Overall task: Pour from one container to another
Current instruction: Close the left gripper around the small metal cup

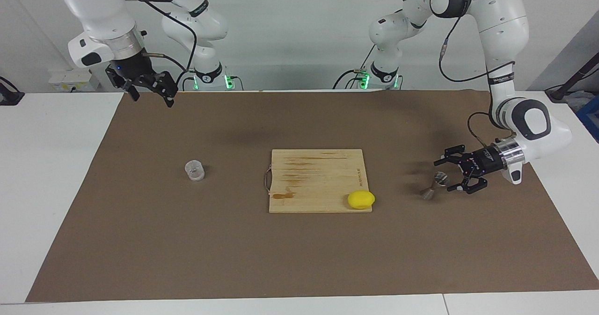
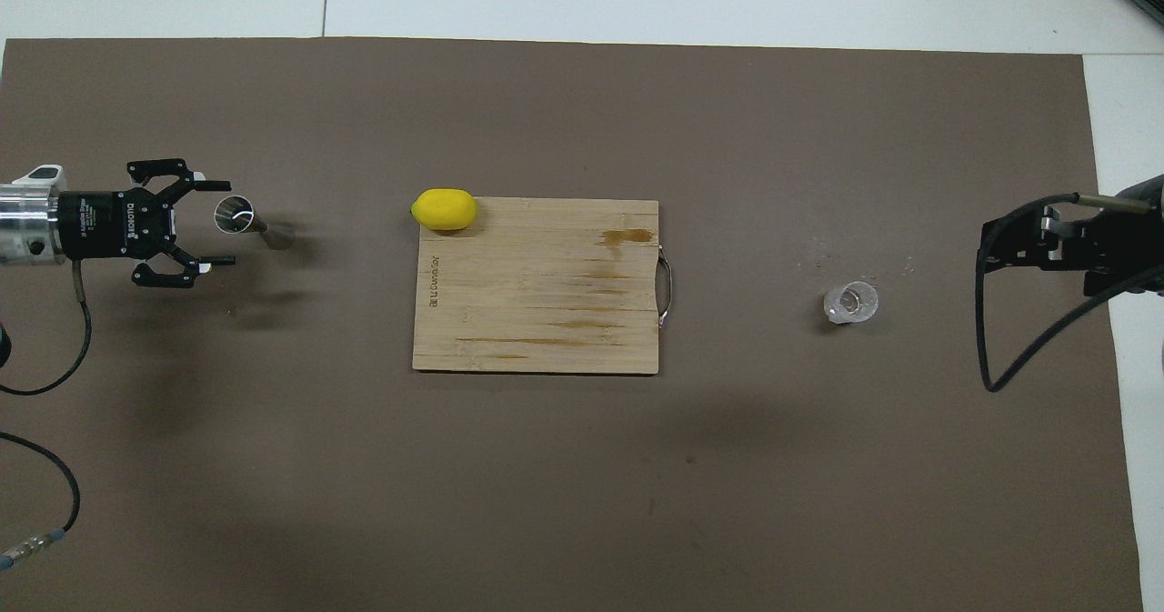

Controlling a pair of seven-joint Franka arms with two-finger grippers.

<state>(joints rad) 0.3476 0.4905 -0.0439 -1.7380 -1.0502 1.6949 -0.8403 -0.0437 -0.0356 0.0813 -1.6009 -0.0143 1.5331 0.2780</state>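
The clear cup (image 1: 194, 170) stands on the brown mat toward the right arm's end, and also shows in the overhead view (image 2: 851, 303). The steel hourglass jigger (image 1: 433, 186) stands upright toward the left arm's end, seen from above as a shiny rim (image 2: 238, 215). My left gripper (image 1: 445, 175) lies level and low, open, with its fingertips on either side of the jigger's upper cone and not touching it; it also shows in the overhead view (image 2: 225, 222). My right gripper (image 1: 152, 99) waits raised and open over the mat's edge near its base (image 2: 1000, 244).
A wooden cutting board (image 1: 313, 174) (image 2: 546, 321) lies mid-table between the cup and the jigger. A yellow lemon (image 1: 360, 199) rests on the board's corner farthest from the robots, toward the jigger (image 2: 444, 209). Black cables hang by both grippers.
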